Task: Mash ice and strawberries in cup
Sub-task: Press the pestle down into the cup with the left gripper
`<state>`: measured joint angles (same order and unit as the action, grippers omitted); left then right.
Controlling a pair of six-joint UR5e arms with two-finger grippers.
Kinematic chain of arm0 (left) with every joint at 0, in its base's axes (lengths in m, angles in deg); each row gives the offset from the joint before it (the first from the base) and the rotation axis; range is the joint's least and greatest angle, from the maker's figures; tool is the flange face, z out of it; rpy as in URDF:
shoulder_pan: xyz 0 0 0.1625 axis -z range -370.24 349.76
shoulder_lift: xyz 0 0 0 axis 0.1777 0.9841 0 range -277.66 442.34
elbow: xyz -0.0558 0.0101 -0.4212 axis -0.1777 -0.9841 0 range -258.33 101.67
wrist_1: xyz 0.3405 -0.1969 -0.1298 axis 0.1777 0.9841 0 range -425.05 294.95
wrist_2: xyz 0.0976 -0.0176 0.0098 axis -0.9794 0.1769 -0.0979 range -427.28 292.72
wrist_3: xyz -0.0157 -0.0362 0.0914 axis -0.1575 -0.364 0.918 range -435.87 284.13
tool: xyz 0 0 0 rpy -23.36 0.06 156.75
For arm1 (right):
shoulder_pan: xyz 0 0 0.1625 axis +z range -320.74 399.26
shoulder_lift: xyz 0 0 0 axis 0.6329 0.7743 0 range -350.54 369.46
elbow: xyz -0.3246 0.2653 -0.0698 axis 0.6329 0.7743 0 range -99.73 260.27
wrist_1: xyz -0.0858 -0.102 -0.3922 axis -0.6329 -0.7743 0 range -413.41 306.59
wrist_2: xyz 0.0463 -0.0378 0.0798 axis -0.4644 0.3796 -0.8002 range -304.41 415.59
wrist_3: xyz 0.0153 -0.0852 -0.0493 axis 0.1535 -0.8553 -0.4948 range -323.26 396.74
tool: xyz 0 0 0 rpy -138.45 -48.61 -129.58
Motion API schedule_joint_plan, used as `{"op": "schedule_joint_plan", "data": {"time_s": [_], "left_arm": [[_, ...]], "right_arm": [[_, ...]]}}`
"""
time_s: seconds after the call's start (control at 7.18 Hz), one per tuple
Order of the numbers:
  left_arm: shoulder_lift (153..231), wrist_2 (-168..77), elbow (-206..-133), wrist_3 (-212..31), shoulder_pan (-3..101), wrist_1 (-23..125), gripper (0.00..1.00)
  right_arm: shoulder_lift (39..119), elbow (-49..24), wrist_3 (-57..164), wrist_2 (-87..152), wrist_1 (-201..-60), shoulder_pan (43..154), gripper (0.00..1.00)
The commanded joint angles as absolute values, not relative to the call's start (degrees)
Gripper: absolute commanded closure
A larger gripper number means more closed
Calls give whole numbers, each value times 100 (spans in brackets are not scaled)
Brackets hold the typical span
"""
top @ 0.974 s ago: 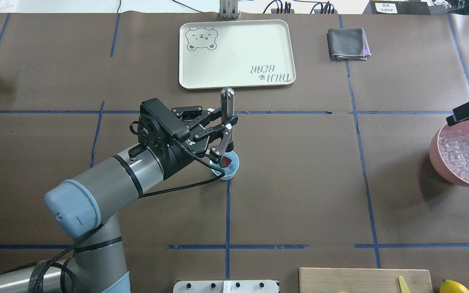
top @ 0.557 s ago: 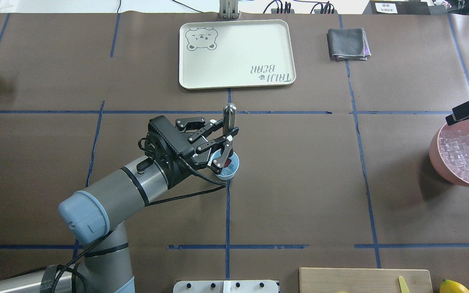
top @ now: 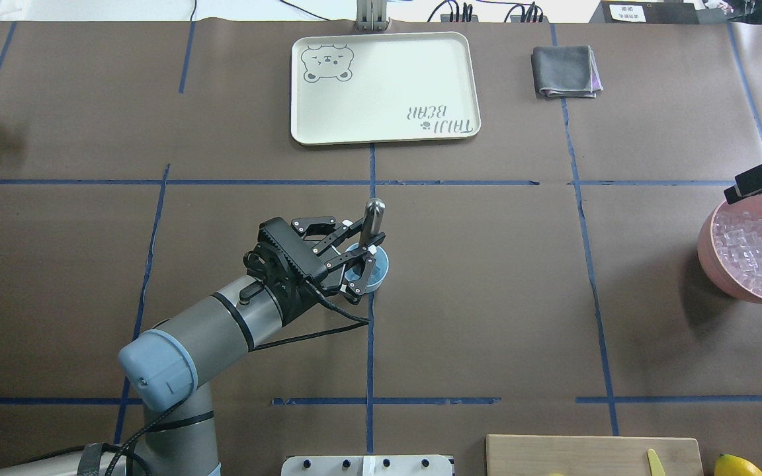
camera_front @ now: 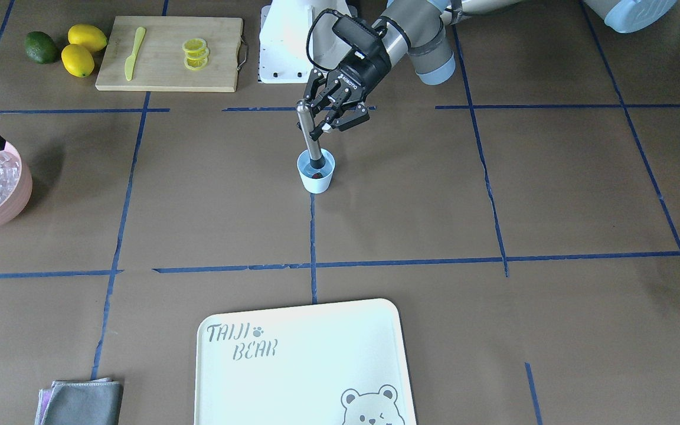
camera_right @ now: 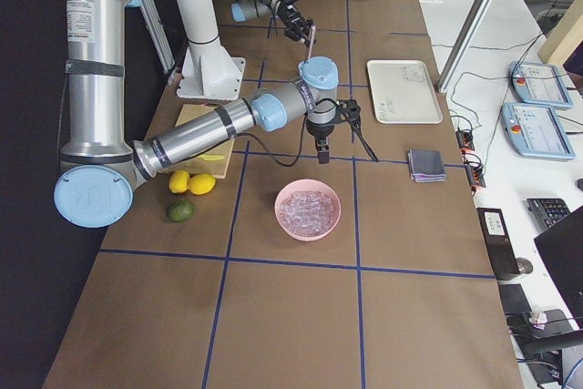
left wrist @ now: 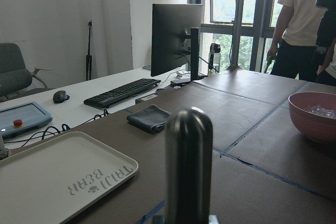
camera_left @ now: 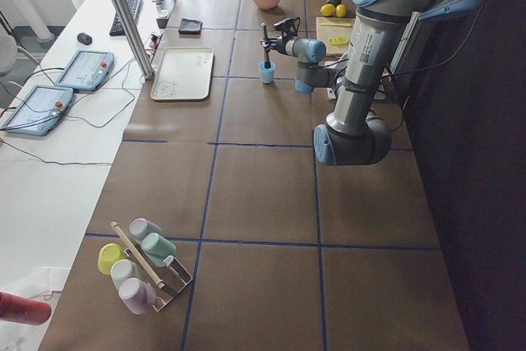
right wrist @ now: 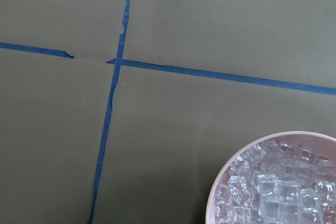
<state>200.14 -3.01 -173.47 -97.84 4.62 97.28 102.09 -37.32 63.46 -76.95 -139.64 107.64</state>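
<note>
My brown tabletop (top: 487,297), crossed by blue tape lines (top: 370,357), carries the light-blue cup (camera_front: 316,180) mid-table, a cream bear tray (top: 384,86) far ahead, a grey cloth (top: 565,71) far right, a pink bowl (top: 712,258) right, and a wooden cutting board (camera_front: 169,59) near right.

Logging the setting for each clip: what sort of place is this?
Probably a robotics lab in an office: a table gridded with blue tape, control tablets beside it, a monitor and keyboard nearby.

Glossy metal muddler (camera_front: 308,134), smooth plastic cup (camera_front: 316,181)
</note>
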Motion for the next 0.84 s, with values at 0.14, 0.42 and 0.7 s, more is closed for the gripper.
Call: {"op": "schedule_joint_plan", "data": {"time_s": [0.14,0.42,0.7], "left_arm": [[20002,-312,-17282,-9784,418,9728,100],[20002,-312,-17290,-9775,392,9719,100],[20063,-321,-17386,-9784,400,9719,100]], "right_arm": [[10210,-3741,6346,-7695,-13963,10764,1],[10218,-3750,6346,-7695,-13963,10764,1],[10227,-3750,6346,-7695,-13963,10764,1]]}}
